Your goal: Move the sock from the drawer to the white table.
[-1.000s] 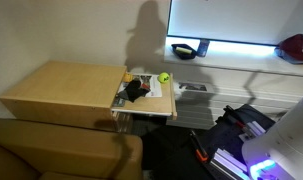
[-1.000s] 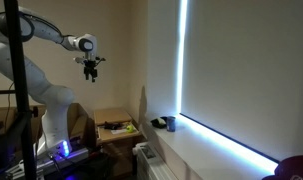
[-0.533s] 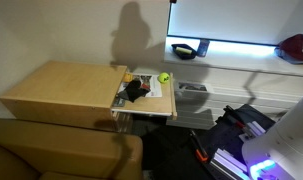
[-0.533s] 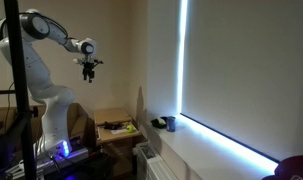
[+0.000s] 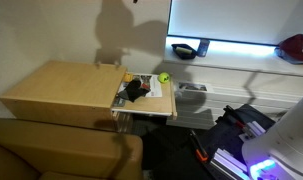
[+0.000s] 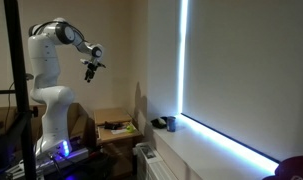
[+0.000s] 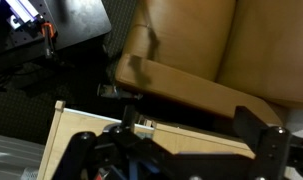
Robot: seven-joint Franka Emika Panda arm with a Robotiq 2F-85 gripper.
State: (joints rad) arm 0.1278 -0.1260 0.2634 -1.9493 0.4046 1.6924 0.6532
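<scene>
Wrist view has my pincer (image 7: 171,150) spread wide, nothing between its fingers (image 7: 83,150), high over the brown couch (image 7: 191,50). I judge this height suits a survey before descending. The dark sock (image 5: 136,90) lies in the open drawer (image 5: 156,103) beside a tennis ball (image 5: 163,77), with the white table (image 5: 241,70) near.

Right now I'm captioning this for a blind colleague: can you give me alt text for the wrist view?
The open, empty claw hangs over the room, its dark fingers at the bottom corners of the frame. Beneath it lie a brown leather couch and the corner of a light wooden table, with dark equipment at upper left.
</scene>
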